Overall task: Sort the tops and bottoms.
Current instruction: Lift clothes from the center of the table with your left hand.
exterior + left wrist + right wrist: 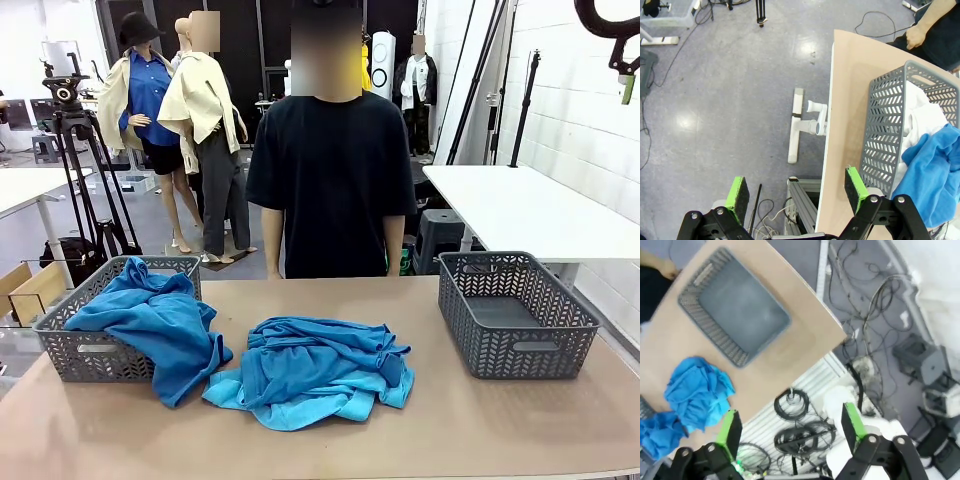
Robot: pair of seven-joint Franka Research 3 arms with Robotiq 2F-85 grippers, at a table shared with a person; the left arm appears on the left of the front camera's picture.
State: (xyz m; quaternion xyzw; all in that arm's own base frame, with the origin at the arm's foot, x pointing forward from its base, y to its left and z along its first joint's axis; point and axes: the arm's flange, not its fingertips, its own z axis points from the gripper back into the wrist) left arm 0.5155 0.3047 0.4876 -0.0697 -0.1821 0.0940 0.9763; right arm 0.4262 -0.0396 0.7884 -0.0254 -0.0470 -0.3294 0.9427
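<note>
While the left gripper and right gripper hang high, jaws apart and empty, we should lower one onto the blue pile lying between the left basket and the right basket, pinching one raised fold so a single top lifts.

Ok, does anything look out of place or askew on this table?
One blue shirt spills out of the left basket, draped over its front wall onto the table instead of lying inside. A crumpled pile of blue shirts lies loose mid-table, unsorted. The right basket stands square; nothing looks damaged.
</note>
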